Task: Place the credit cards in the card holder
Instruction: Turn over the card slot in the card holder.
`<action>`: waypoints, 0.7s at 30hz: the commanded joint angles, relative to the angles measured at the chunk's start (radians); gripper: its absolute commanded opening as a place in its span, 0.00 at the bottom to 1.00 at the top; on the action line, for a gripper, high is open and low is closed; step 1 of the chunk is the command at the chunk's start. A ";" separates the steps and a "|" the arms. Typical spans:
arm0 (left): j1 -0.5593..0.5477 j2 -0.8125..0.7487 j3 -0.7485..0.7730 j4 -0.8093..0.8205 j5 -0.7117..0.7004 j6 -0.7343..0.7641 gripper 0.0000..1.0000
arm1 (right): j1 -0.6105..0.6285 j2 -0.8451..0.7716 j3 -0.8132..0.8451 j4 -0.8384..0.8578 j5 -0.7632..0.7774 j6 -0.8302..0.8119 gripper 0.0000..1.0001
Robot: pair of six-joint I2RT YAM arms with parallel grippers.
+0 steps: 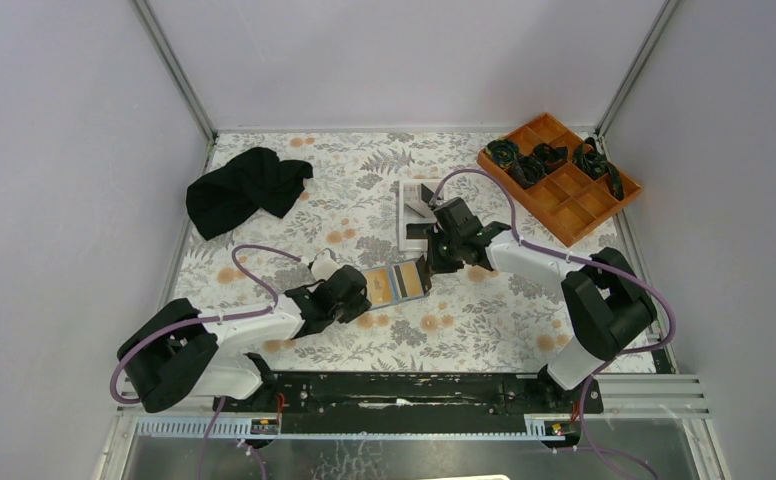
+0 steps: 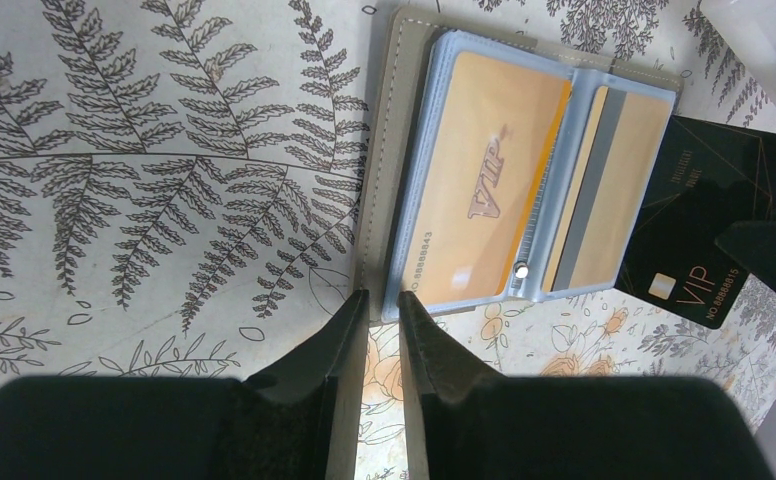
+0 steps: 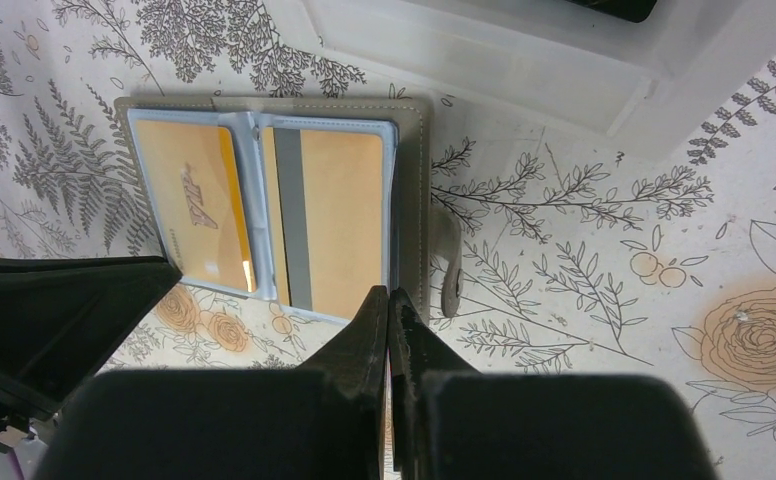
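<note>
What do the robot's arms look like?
The left arm and right arm are white tubes with chunky black joints. A purple cable loops along each. The left tool and right tool are black, with two flat, wedge-shaped fingers.

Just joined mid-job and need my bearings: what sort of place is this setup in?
Probably a lab test cell: plain grey panel walls on aluminium corner posts surround a fern-and-flower printed table cover, with a black metal mounting rail along the near edge.

Left jaws pinching, narrow gap — right jaws closed.
</note>
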 commanded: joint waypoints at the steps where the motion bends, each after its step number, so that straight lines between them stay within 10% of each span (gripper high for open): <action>1: 0.005 0.010 -0.033 -0.035 0.014 0.021 0.24 | 0.005 -0.029 -0.005 0.014 -0.038 0.033 0.00; 21: 0.004 -0.011 -0.049 -0.038 0.012 0.020 0.24 | 0.005 -0.047 0.071 -0.076 0.043 -0.017 0.00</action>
